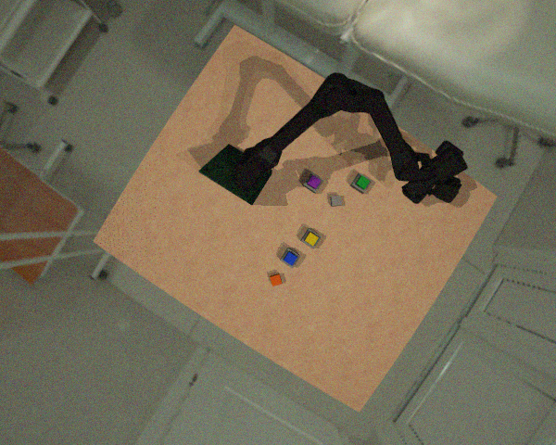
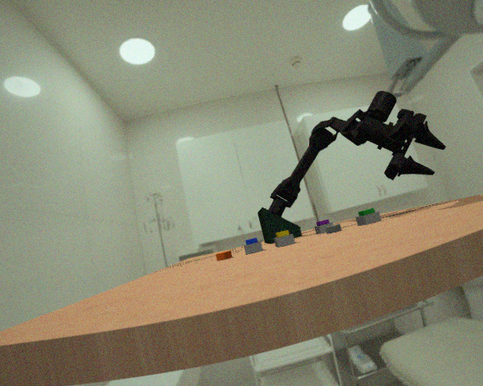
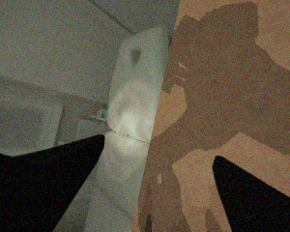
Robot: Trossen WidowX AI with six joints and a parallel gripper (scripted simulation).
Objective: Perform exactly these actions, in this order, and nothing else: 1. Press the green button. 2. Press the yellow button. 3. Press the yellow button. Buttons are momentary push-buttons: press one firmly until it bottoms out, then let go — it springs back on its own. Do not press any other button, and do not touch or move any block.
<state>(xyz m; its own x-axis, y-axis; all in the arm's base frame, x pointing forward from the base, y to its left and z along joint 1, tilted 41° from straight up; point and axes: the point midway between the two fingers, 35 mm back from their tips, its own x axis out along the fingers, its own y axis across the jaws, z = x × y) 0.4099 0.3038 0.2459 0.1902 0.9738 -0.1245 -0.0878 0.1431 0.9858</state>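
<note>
The tool point(image 2: 420, 157) is hanging high with its fingers wide apart, holding nothing. The green button point(image 1: 362, 182) is sitting at its 9 o'clock on the surface point(image 1: 388, 297), probably unpressed; the first step is waiting, calling for a descent onto it.

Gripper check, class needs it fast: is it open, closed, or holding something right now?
Gripper: open, fingers spread wide, holding nothing, raised above the table.
</note>
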